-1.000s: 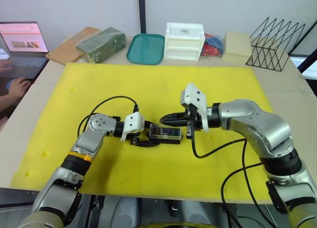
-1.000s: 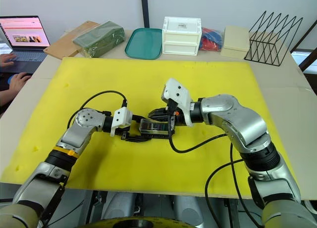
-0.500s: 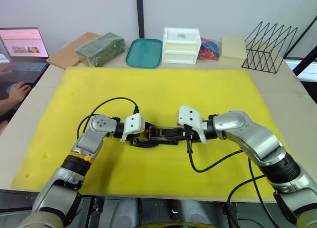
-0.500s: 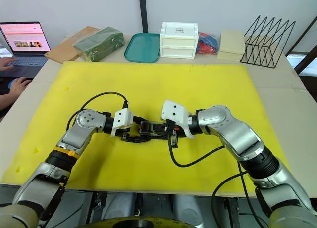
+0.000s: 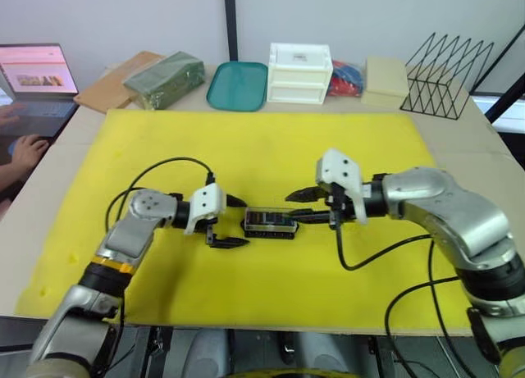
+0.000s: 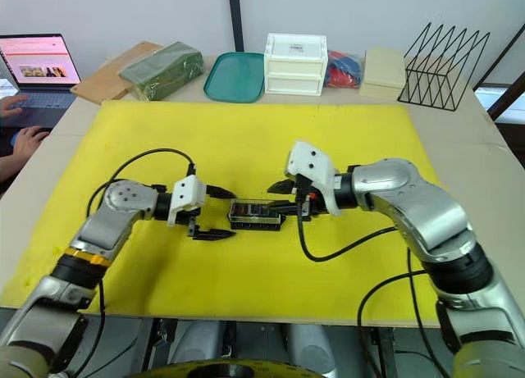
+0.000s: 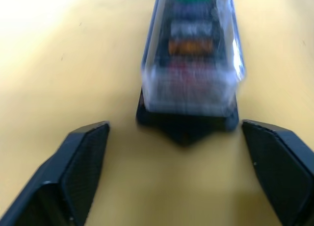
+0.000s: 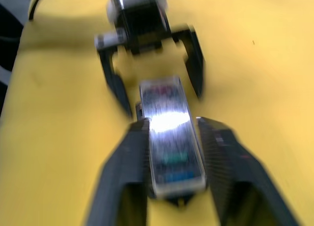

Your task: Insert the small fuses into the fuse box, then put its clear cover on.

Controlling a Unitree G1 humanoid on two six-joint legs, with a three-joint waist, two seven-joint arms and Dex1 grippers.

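The black fuse box (image 5: 271, 223) lies in the middle of the yellow mat (image 5: 262, 140). The clear cover (image 7: 191, 84) sits on top of it. Through the cover the small fuses (image 7: 190, 45) show in teal, purple, grey, orange and red. My left gripper (image 5: 239, 222) is open just left of the box, its fingers (image 7: 83, 157) spread wide and apart from it. My right gripper (image 5: 292, 207) is open at the box's right end, and its fingers (image 8: 132, 152) are above that end.
Along the back of the table stand a green block (image 5: 164, 73), a teal tray (image 5: 239, 85), a white drawer box (image 5: 301, 72) and a black wire rack (image 5: 447, 75). At the far left are a laptop (image 5: 29, 66) and a person's hand (image 5: 25, 152).
My left gripper has let go of the fuse box and drawn back to the left, fingers open. My right gripper has pulled back to the right end of the box.
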